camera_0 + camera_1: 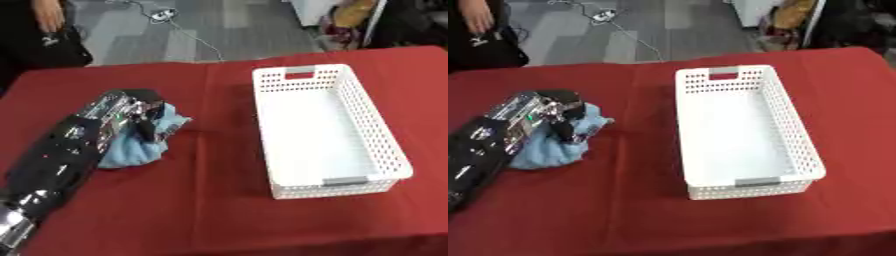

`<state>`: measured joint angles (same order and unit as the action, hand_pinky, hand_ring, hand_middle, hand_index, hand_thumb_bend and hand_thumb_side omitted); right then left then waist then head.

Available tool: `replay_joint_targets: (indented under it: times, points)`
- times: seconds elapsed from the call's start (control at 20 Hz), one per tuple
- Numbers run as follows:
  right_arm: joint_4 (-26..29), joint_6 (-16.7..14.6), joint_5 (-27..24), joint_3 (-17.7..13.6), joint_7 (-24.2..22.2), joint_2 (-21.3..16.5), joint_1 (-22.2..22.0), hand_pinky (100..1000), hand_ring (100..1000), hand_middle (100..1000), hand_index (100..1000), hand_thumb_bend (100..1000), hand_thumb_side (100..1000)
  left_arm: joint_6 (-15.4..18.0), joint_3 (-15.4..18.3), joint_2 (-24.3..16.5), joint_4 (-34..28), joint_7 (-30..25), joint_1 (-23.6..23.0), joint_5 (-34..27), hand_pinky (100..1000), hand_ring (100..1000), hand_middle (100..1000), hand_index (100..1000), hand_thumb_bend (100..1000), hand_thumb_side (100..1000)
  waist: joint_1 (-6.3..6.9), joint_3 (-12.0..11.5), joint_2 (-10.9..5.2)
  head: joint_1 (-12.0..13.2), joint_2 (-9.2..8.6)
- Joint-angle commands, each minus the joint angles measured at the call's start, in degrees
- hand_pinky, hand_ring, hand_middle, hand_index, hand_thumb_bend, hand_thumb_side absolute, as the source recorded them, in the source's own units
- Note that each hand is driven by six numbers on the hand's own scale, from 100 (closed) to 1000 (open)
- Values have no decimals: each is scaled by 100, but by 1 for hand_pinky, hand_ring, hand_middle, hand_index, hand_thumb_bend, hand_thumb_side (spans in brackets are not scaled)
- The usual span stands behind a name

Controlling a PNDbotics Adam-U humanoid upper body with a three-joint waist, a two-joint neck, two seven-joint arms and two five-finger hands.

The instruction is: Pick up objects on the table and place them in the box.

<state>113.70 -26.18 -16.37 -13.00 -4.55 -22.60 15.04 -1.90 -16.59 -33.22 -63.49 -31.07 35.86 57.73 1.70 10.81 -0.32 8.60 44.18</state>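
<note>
Box (385,150) was empty, nothing placed yet: left hand (131,112) was down on the light blue cloth (140,152) at table (219,215) left, fingers curled into it, lift and carry to box left; right hand unseen.

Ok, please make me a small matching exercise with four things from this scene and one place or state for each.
Things:
1. left hand
2. blue cloth
3. white basket
4. red tablecloth

States:
a. empty inside
b. covers the table
c. lies crumpled under the hand
d. fingers curled on the cloth

Pairs: 1-d, 2-c, 3-a, 4-b
</note>
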Motion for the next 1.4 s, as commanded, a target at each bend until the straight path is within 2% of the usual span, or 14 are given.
replay_joint_targets:
  times: [0.05, 0.2, 0.4, 0.75, 1.1, 1.4]
  points:
    - [89, 1, 22, -49, 24, -76, 83, 839, 864, 835, 944, 100, 1000, -91, 117, -415, -388, 76, 173, -116, 100, 100, 100, 178, 155, 167, -2, 3, -68, -2, -6]
    - [89, 4, 28, -51, 29, -85, 76, 839, 864, 834, 944, 100, 1000, -247, 243, -671, -681, 121, 255, -128, 100, 100, 100, 165, 174, 104, 4, -3, -77, -40, -6]
    - [89, 6, 35, -54, 35, -94, 62, 839, 864, 834, 944, 100, 1000, -363, 407, -969, -1027, 140, 392, -34, 100, 100, 100, 153, 227, 100, 10, -13, -90, -65, -6]
    - [89, 9, 43, -52, 37, -107, 32, 839, 864, 834, 944, 100, 1000, -360, 613, -1198, -1467, -18, 733, 145, 100, 100, 100, 148, 238, 100, 9, -32, -115, -65, -6]
    - [89, 7, 34, -30, 17, -113, 20, 839, 864, 834, 944, 100, 1000, -123, 395, -924, -1619, -319, 1370, 49, 100, 100, 100, 149, 228, 100, 10, -24, -138, 0, -6]
    - [89, 3, -3, -6, -4, -88, 36, 839, 864, 834, 944, 100, 1000, 66, 197, -283, -1616, -414, 2037, 33, 100, 100, 100, 152, 213, 100, 4, 4, -144, 124, -6]
